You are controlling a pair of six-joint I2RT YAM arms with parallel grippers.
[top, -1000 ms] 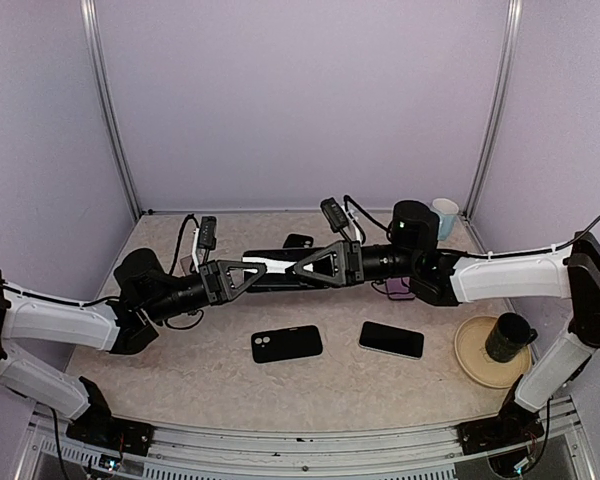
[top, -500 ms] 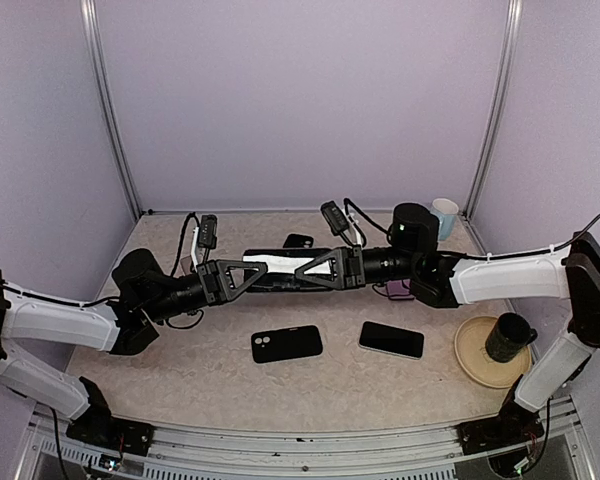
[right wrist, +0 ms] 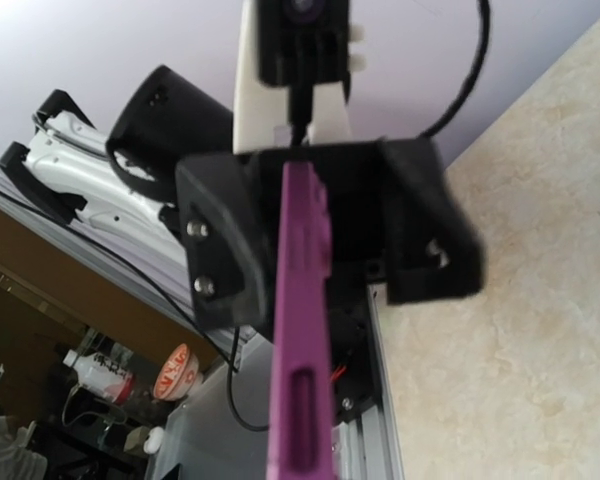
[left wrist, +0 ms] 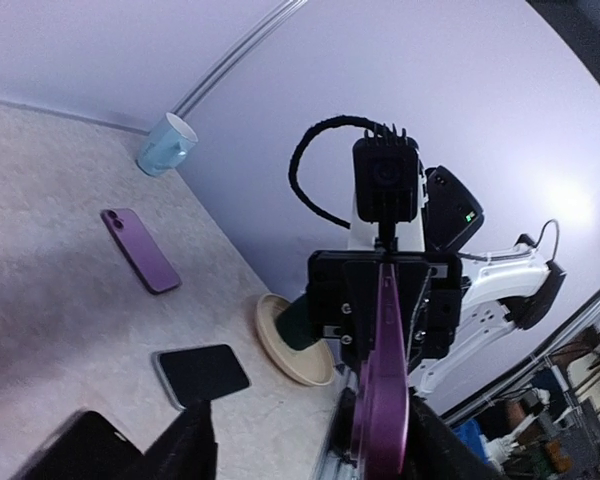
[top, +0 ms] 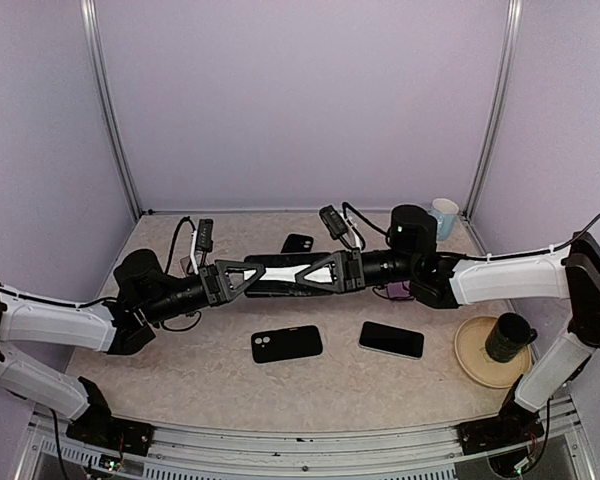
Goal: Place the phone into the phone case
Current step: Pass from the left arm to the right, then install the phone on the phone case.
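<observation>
Because the purple phone (right wrist: 300, 380) hangs in mid-air between the two arms, well above the desk (top: 210, 390), the handover is where things are most likely to go wrong. The right claw (left wrist: 384, 310) is clamped tight on one end of it. The left claw (right wrist: 302, 250) has its fingers (left wrist: 195, 450) spread, with a clear gap on one side of the phone, though the other finger looks close to it or touching. If that finger rubs the phone as the left arm draws away, it could twist the case in the right claw's pinch or pull it out altogether. A drop from there would land it among the things below.

A pinch on one end of a thin, stiff phone resists turning poorly, so a quick swing by the right arm could let it sag or swivel. Its black screen faces the overhead camera. If it ends up facing the wrong way, the phone won't seat.

The other purple phone (left wrist: 140, 250) lies flat on the far side of the desk, near the blue cup (left wrist: 167, 145) and partly hidden under the right arm in the overhead view, so reaching it means working close to that arm. A black case (top: 287, 344) and a black phone (top: 391, 340) lie side by side nearer the front. Going for the wrong pair is another possible slip, since colour alone suggests that the purple two belong together.
</observation>
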